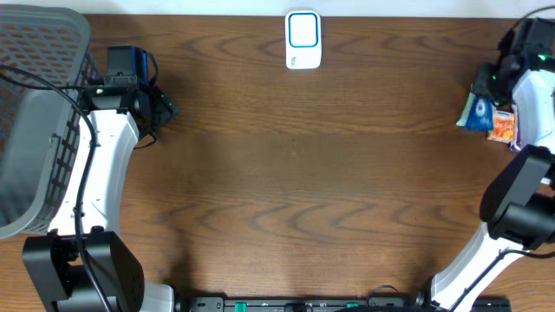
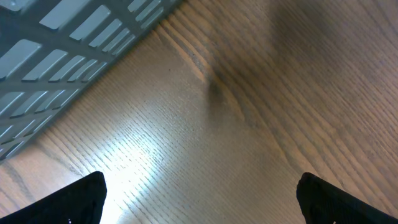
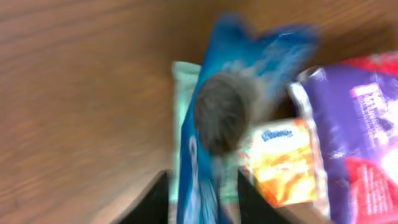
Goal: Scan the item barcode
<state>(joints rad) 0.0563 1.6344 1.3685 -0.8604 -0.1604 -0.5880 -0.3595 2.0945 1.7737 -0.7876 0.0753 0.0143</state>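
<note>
A blue cookie packet (image 3: 217, 112) lies in a small pile of items at the table's right edge (image 1: 475, 111). My right gripper (image 3: 204, 199) is over the pile, and its fingers stand apart on either side of the packet's near end. That view is blurred, and I cannot see a barcode. From overhead the right gripper (image 1: 492, 85) sits just above the pile. The white scanner (image 1: 303, 40) with a blue-framed window rests at the far middle of the table. My left gripper (image 2: 199, 199) is wide open over bare wood beside the basket, shown overhead at the left (image 1: 165, 111).
A grey slatted basket (image 1: 35, 104) fills the far left corner, and its wall (image 2: 62, 50) runs close to the left gripper. In the pile are an orange packet (image 3: 283, 162), a purple packet (image 3: 354, 124) and a pale green item (image 3: 181, 93).
</note>
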